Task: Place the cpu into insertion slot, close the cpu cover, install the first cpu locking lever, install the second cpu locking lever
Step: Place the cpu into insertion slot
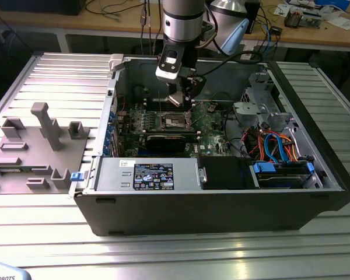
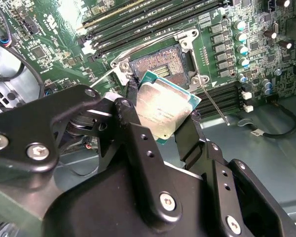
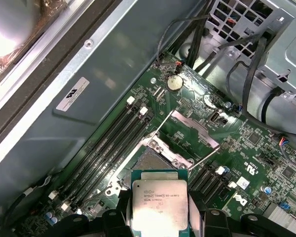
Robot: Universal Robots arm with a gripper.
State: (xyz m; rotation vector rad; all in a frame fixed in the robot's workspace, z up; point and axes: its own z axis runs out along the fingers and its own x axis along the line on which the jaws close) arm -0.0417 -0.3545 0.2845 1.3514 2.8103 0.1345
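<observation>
My fingers (image 2: 129, 111) are pinching the cpu (image 2: 164, 107) by two opposite edges, silvery top facing out, and in the second wrist view my gripper (image 2: 162, 118) holds it tilted just above the insertion slot (image 2: 160, 63), not seated in it. There the chip covers the nearest corner of the slot, so I cannot see whether that corner touches the rim.

In the first wrist view the cpu (image 3: 159, 205) sits between my black fingertips. Its near edge is cut off by the frame, and its side edges show between my pads. Beyond it the insertion slot (image 3: 150, 163) lies open with its dark contact field bare. The cpu cover (image 3: 195, 127) is swung back past the slot. Two thin locking levers (image 3: 206, 157) stick out, unlatched. The long black memory slots (image 3: 103, 153) run alongside.

In the upper middle of the exterior view my gripper (image 1: 184, 98) hangs inside the open computer case (image 1: 210, 204), right over the insertion slot (image 1: 175, 121). The chip looks small and pale there. A grey fixture (image 1: 41, 140) lies on the table (image 1: 163, 256) at the exterior view's left, well apart from the case
</observation>
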